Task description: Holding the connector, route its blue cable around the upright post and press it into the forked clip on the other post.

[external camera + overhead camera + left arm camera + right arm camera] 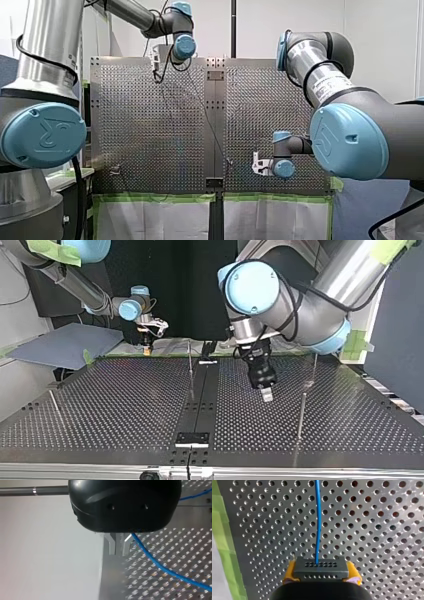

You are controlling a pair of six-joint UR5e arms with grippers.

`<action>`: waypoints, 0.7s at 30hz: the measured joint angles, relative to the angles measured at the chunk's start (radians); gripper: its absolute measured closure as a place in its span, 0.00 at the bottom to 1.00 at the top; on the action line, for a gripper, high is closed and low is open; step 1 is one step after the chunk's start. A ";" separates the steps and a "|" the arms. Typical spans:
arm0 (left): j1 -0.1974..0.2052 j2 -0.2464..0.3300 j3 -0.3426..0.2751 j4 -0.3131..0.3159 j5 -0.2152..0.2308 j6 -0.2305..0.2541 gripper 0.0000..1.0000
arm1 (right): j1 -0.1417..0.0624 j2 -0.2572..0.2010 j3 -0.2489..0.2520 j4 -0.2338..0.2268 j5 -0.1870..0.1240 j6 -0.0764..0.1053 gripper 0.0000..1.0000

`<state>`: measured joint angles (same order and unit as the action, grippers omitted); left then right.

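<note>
Where the perforated table [150,125] is edged with green tape [155,197] with white sheeting [380,40] beyond, a dark grey connector [321,567] with rows of small holes is clamped over it between the right tool's [321,572] yellow pads [290,571], a blue cable [318,520] leaving its middle. The left tool's [119,547] metal fingers [112,546], drawn together beside the cable, are seen clearly in the left wrist view.

Raised letters that look like "UR" mark the left arm's blue joint cap [42,135]; the right arm's cap [347,141] carries a similar mark. The sticker [326,86] on the right arm has print too small to read.
</note>
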<state>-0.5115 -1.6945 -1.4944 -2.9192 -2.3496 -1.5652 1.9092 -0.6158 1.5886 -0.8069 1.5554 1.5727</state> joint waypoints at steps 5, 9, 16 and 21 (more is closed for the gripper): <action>0.009 0.043 0.003 -0.005 -0.010 0.003 0.84 | 0.000 0.000 0.000 0.001 -0.001 0.000 1.00; 0.023 0.083 0.013 -0.011 -0.013 0.003 0.84 | 0.000 0.000 0.000 0.002 -0.001 0.000 1.00; 0.046 0.146 0.022 -0.021 -0.012 0.001 0.84 | 0.000 0.000 0.000 0.003 -0.001 0.000 1.00; 0.079 0.161 0.022 -0.031 0.012 -0.011 0.84 | -0.001 0.000 0.000 0.004 -0.001 0.000 1.00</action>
<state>-0.4329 -1.5333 -1.4725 -2.9505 -2.3378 -1.5763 1.9078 -0.6159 1.5886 -0.8031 1.5541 1.5726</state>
